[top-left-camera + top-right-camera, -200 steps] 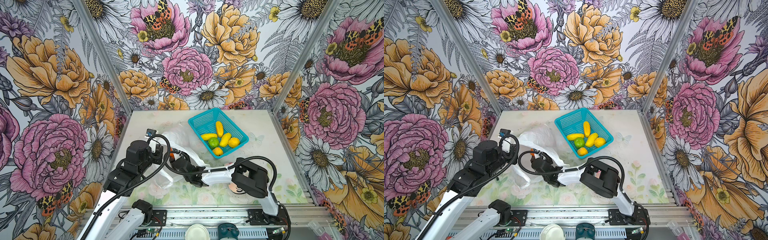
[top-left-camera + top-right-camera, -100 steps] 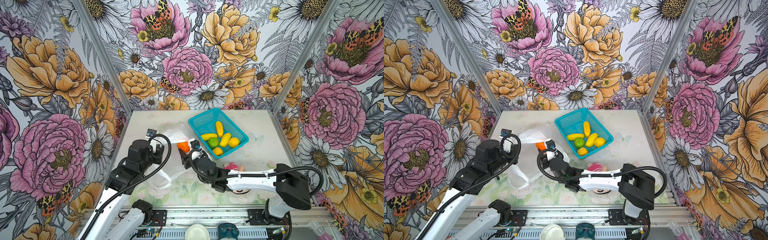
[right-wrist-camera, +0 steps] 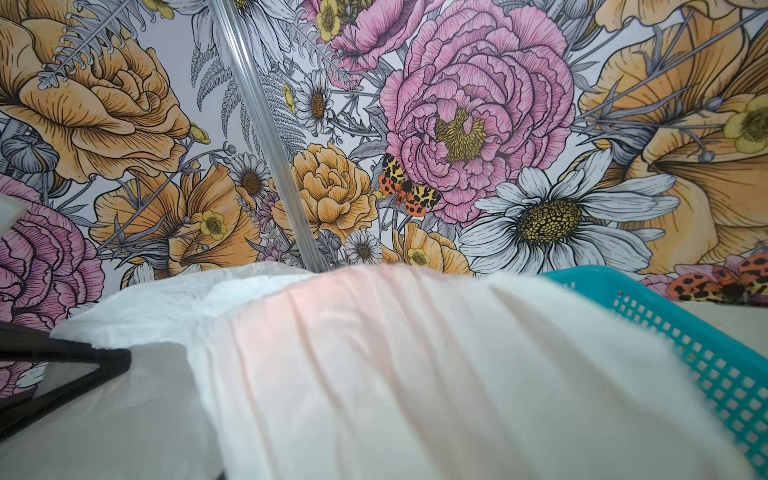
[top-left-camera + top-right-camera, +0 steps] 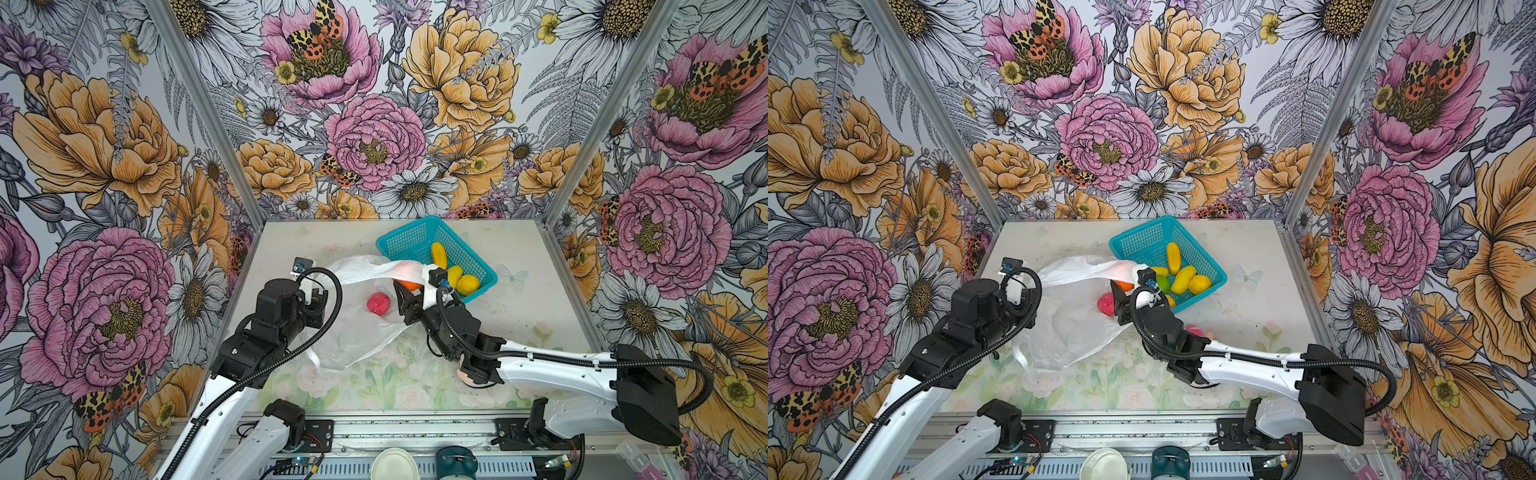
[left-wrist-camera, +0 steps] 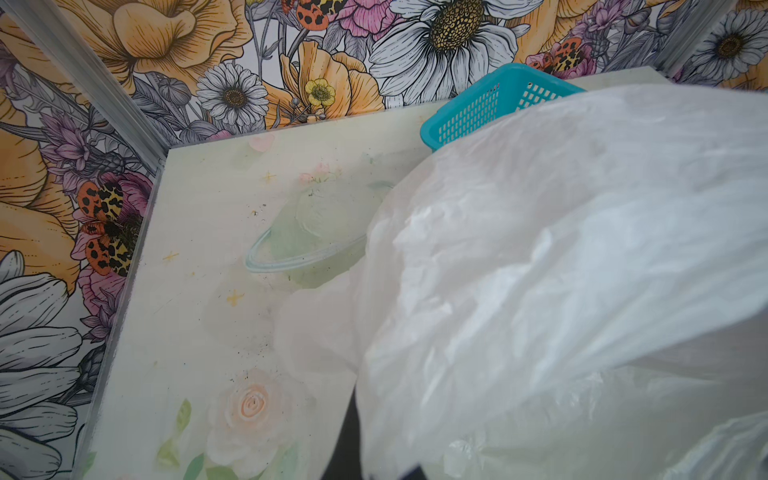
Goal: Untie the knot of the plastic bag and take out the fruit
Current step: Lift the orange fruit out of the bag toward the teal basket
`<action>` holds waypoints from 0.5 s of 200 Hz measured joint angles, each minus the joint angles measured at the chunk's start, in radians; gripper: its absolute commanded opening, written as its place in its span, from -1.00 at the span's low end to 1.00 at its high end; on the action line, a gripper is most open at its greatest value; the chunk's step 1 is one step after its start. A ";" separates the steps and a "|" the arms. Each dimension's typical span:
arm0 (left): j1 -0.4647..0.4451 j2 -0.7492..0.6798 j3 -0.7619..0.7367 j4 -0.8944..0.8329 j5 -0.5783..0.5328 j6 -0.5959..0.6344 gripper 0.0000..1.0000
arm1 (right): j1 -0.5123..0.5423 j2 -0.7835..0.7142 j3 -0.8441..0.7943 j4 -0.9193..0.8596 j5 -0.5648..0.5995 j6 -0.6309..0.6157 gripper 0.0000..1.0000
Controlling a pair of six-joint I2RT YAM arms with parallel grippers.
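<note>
The white plastic bag (image 4: 353, 332) lies open and crumpled on the table in both top views. One strip of it drapes over my right gripper (image 4: 410, 292). That gripper is shut on an orange fruit (image 4: 405, 285) beside the teal basket (image 4: 405, 241). My left gripper (image 4: 318, 300) is shut on the bag's near-left edge, and film covers its jaws in the left wrist view. A bumpy pink-red fruit (image 4: 378, 303) rests in the bag's mouth. Yellow fruit (image 4: 1183, 277) and a green one (image 4: 1162, 283) lie in the basket. No knot is in view.
A plush doll (image 4: 1196, 330) lies mostly hidden under my right arm. A bowl-like shape is printed on the table behind the bag. A white cup (image 4: 392, 465) and a teal object (image 4: 455, 463) stand at the front rail. Floral walls enclose three sides.
My right gripper has come out of the bag with the orange fruit and swung right, up to the basket. The pink-red fruit now shows. The left gripper keeps its hold on the bag.
</note>
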 measured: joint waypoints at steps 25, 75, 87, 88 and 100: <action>0.000 -0.008 0.000 0.000 0.000 0.000 -1.00 | 0.040 0.136 0.080 -0.018 -0.049 0.028 -0.24; 0.006 -0.043 0.000 0.000 -0.001 0.000 -1.00 | 0.195 0.338 0.268 -0.084 -0.142 0.004 -0.26; 0.007 -0.044 0.000 0.000 -0.001 0.000 -1.00 | 0.215 0.328 0.269 -0.096 -0.154 -0.011 -0.26; 0.007 -0.044 0.000 0.000 -0.001 0.000 -1.00 | 0.217 0.325 0.269 -0.098 -0.155 -0.013 -0.26; 0.006 -0.043 0.000 0.000 -0.001 0.000 -1.00 | 0.228 0.292 0.259 -0.111 -0.166 -0.029 -0.26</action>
